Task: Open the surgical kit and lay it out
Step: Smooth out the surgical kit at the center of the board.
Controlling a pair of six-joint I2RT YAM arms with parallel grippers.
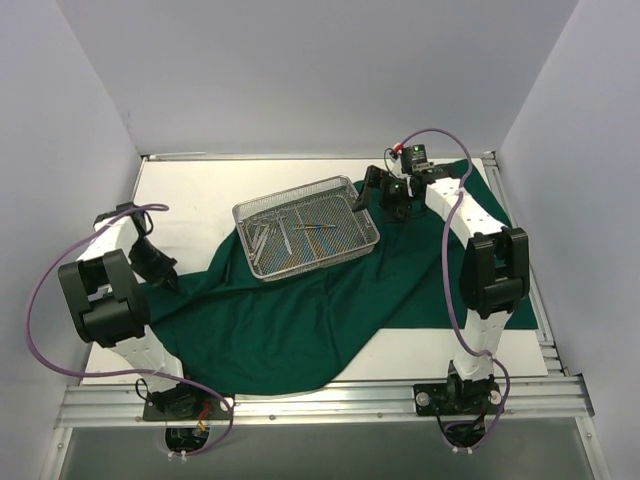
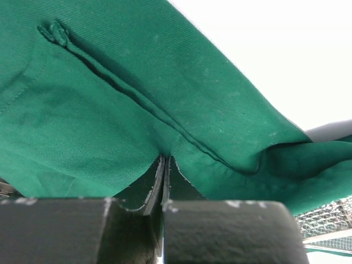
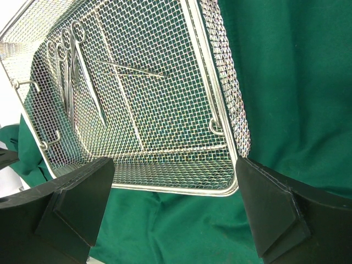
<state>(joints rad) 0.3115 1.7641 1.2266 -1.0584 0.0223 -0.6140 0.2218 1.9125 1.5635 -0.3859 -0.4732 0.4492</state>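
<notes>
**Left nips the cloth, right stands wide at the tray**

Left gripper [image 2: 164, 168] right up close, jaws pressed together on a fold of the cloth [image 2: 99, 104] near its left edge. It looks soft and light. It'll drape and drag, so a hem or corner is the place to take it, pulled low and slow, because the tray [image 3: 165, 126] rides on it. Centre: the cloth is spread across the table [image 1: 200, 190], with the tray on top toward the back. It's stiff wire mesh, probably light, best gripped by a rim or end handle. Inside, scissors [image 3: 69, 66] bunch at the left end and tweezers [image 3: 129, 69] lie mid-tray, thin slick steel. Right gripper [image 3: 171, 165] hovers at the tray's right end, jaws spread wide, holding nothing.
</notes>
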